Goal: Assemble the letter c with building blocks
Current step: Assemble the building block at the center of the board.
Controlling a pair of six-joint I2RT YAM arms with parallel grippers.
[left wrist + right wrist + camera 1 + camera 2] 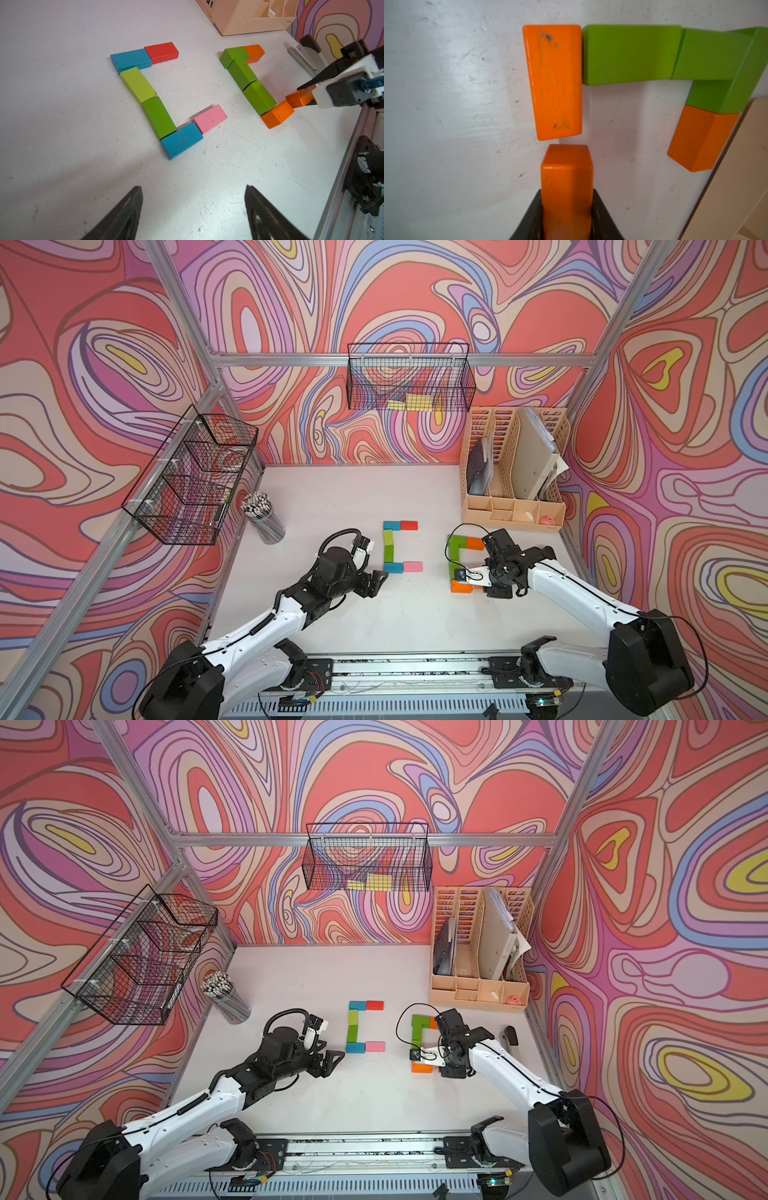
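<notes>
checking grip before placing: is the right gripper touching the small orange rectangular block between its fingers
Touching: the right wrist view shows the right gripper with fingers pressed against opposite sides of the orange rectangular block, no gap.

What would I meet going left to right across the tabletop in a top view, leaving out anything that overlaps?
Pencil cup → multicolour block C → green-and-orange block C → stapler.

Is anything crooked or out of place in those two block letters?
Yes, slightly. In the multicoloured letter, the pink block sits stepped out of line with the blue block it meets, and the light green block angles away from the dark green block, so the spine kinks. Nothing looks spilled or broken.
</notes>
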